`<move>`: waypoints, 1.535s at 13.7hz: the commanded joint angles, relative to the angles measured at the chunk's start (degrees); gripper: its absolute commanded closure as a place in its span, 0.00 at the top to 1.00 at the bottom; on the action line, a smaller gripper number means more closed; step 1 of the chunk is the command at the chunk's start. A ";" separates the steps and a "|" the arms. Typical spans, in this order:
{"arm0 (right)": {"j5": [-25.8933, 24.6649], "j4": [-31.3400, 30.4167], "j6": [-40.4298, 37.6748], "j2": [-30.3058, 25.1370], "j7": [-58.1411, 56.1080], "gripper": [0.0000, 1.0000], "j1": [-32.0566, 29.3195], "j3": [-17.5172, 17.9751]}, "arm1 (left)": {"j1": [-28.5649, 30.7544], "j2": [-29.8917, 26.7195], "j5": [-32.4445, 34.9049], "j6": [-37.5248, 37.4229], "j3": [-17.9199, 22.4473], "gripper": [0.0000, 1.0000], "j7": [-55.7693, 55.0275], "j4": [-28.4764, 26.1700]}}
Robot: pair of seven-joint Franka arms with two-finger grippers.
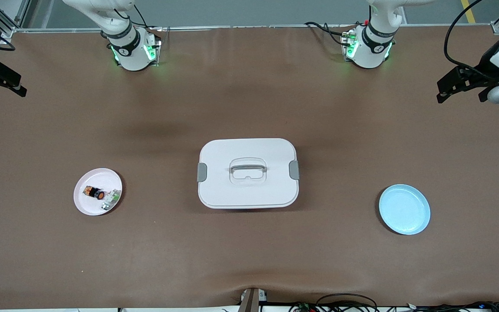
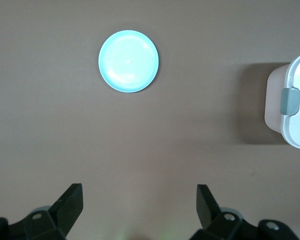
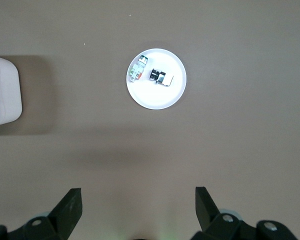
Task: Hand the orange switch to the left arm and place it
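**Q:** Status of both grippers?

**A:** My right gripper [image 3: 137, 210] hangs high over bare table at the right arm's end, fingers spread wide, nothing between them. My left gripper [image 2: 140, 210] hangs the same way at the left arm's end, fingers apart and empty. Neither touches anything.

**Q:** Where is the part?

**A:** The orange switch [image 1: 93, 192] lies on its side in the pink plate [image 1: 85, 203], toward the right arm's end. A small white-and-green component [image 1: 111, 199] sits just beside it on the same plate. The box [image 1: 248, 173] stands mid-table, lid clasped, between that plate and the empty blue plate [image 1: 404, 209].

**Q:** Risks from here?

**A:** Judgement only:
- Wrong pick: the two parts lie close together, so a slightly off descent could close my right fingers on the white-and-green one, or on both.
- Slip: the switch is tiny and part cylindrical; a pinch across the round body may roll it out.
- Collision: the box stands squarely on the straight line between the plates. A low carry could strike the lid or handle.
- Handover: a small part leaves little room for a second pair of fingers, so it may drop onto the box.
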 commanded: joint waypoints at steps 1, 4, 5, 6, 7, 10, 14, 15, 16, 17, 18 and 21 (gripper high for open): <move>-0.10 1.53 -1.03 0.62 0.44 1.00 -0.40 0.18 | 0.12 0.17 -0.34 -1.05 0.02 1.00 0.96 1.02; -0.19 1.53 -1.21 0.62 0.35 1.00 -0.40 0.18 | 0.12 0.26 -0.34 -1.05 0.02 1.00 0.26 1.02; -0.19 1.61 -1.64 0.62 0.26 1.00 -0.40 0.18 | 0.21 0.17 -0.26 -1.05 0.11 1.00 0.43 1.02; -0.19 1.62 -1.91 0.62 0.26 1.00 -0.40 0.18 | 0.30 0.26 -0.26 -1.05 0.11 1.00 0.87 1.02; -0.19 1.62 -2.08 0.62 0.35 1.00 -0.40 0.09 | 0.30 0.26 -0.17 -1.05 0.11 1.00 0.61 1.46; -0.28 1.26 -1.91 1.66 0.35 1.00 -1.19 0.09 | 0.39 1.75 0.01 -1.22 0.20 1.00 0.35 4.01; -0.28 0.56 -0.60 7.11 0.52 1.00 -2.07 0.09 | 1.09 1.84 0.01 -1.31 0.20 1.00 0.17 3.93; -0.28 -0.22 1.15 8.43 0.96 1.00 -2.33 0.09 | 1.18 1.84 0.01 -1.31 0.20 1.00 0.17 3.93; -0.45 -1.54 3.43 9.22 2.70 1.00 -2.34 0.09 | 1.18 1.84 -0.08 -1.40 0.11 1.00 0.17 3.84; -0.98 -3.11 6.06 9.75 5.59 1.00 -1.99 0.09 | 1.18 1.84 -0.08 -1.40 0.11 1.00 0.17 3.75; -1.94 -4.61 8.26 10.28 8.58 1.00 -1.64 0.18 | 1.09 1.93 -0.17 -1.40 0.11 1.00 0.17 3.58; -2.39 -7.78 14.41 13.61 13.18 1.00 -0.84 0.35 | 1.00 2.01 -0.17 -1.57 0.02 1.00 0.26 3.31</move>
